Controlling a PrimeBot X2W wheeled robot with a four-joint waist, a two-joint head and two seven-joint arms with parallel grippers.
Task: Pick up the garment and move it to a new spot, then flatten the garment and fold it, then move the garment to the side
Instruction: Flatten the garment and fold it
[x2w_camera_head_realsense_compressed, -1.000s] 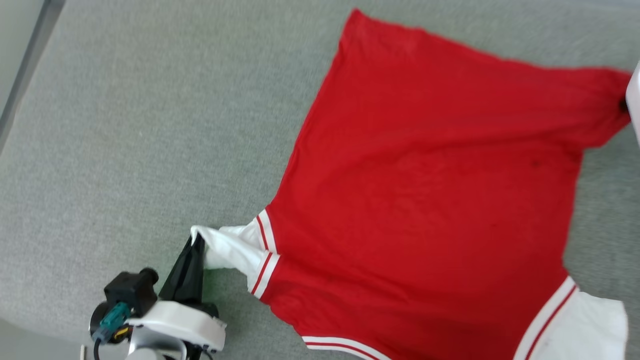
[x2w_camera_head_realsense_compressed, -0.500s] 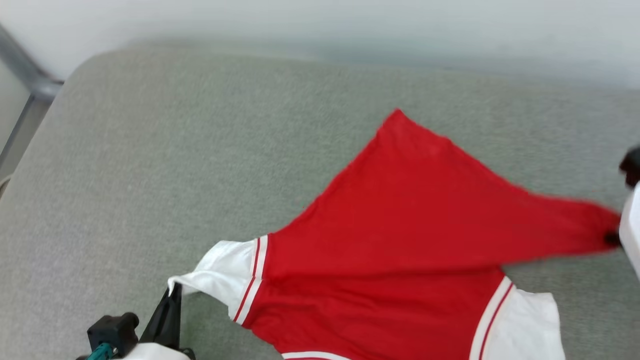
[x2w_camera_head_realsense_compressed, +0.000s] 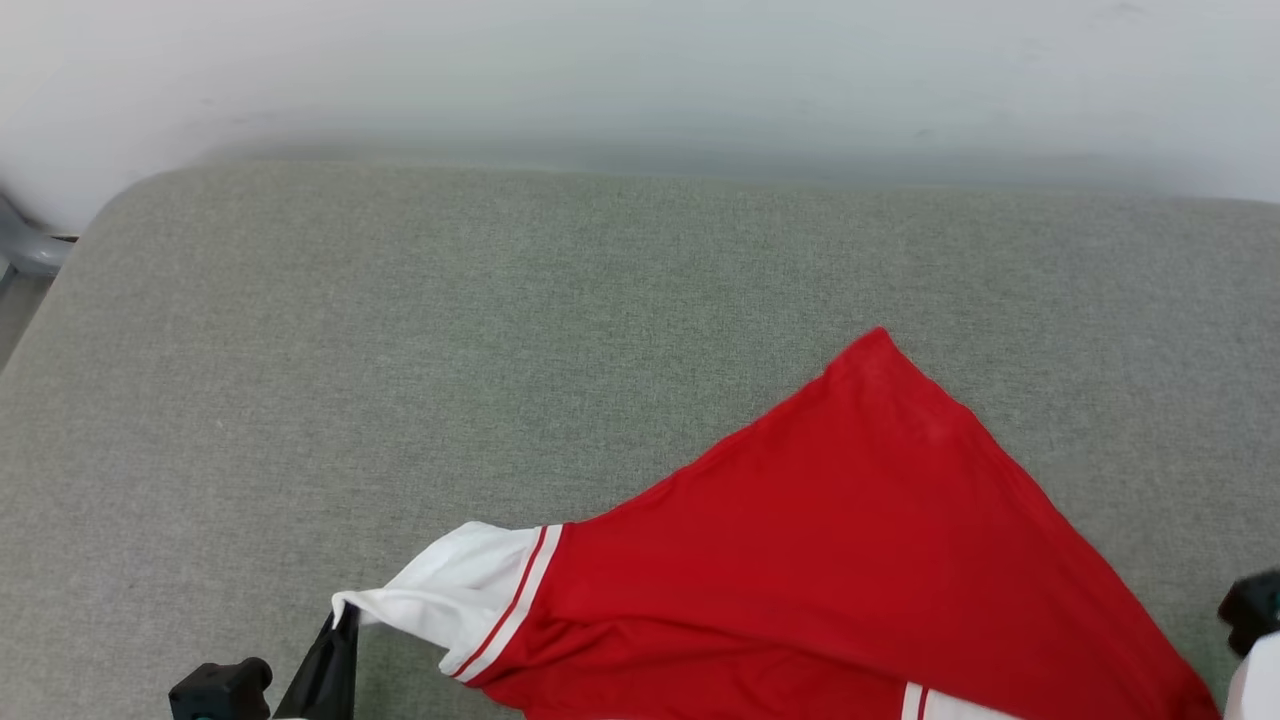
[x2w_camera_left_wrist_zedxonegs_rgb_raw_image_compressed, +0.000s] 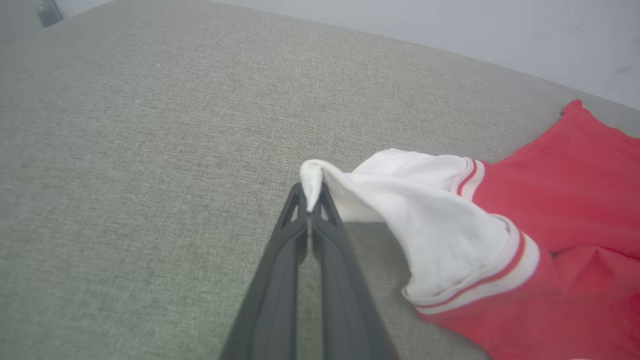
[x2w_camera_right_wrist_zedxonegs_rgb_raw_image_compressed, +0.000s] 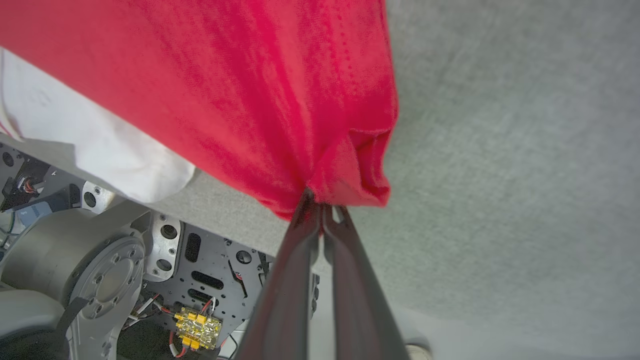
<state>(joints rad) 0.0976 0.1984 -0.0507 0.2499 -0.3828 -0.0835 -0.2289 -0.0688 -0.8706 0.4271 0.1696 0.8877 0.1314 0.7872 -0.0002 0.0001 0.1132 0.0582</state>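
1. Black and long-fingered, the left gripper (x2w_camera_left_wrist_zedxonegs_rgb_raw_image_compressed: 310, 194) sits nearest the robot at the lower left. It is clenched on the very tip of the white short sleeve (x2w_camera_left_wrist_zedxonegs_rgb_raw_image_compressed: 425, 220), which pulls taut from the pinch.
2. Clamped just as tightly, the right gripper (x2w_camera_right_wrist_zedxonegs_rgb_raw_image_compressed: 320, 201) grips a bunched corner of red cloth low over the grey padded surface, beside the robot base (x2w_camera_right_wrist_zedxonegs_rgb_raw_image_compressed: 100, 270).
3. Strung between the two grips, the red jersey-style garment with striped white sleeves (x2w_camera_head_realsense_compressed: 820, 560) lies at the near edge of the grey woven padded surface (x2w_camera_head_realsense_compressed: 500, 330). One red corner rests farther out, pointing toward the pale wall (x2w_camera_head_realsense_compressed: 640, 70).
4. Risk: the left grip holds only a sliver of sleeve edge, so more tension may pull it free. The hanging near part might also catch on the base or slide off the edge.
5. A second ago the garment lay spread broad and nearly flat; now it is drawn into a narrow wedge. Both grips held then as now. The head camera has tilted up, bringing the wall into view.
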